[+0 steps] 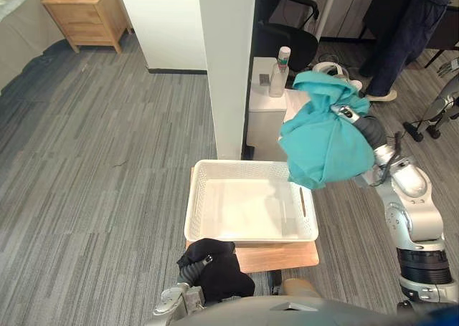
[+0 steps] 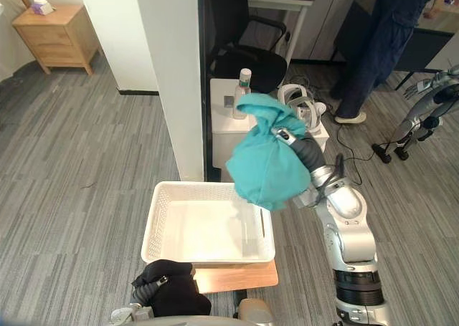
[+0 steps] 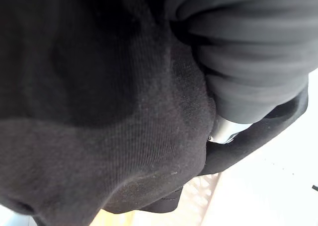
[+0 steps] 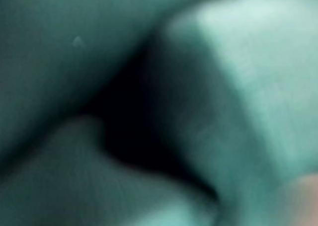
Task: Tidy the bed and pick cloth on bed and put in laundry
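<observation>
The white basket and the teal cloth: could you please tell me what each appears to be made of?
The white basket looks like rigid moulded plastic, smooth with a slight sheen; its walls are a regular lattice of small holes. The teal cloth looks like a soft, matte knit fabric, perhaps cotton jersey, since it hangs in limp folds; the exact fibre cannot be told.

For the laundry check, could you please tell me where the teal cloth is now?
In the left eye view, the teal fabric cloth hangs over the right hand, raised near the far right corner of the white perforated basket.
</observation>
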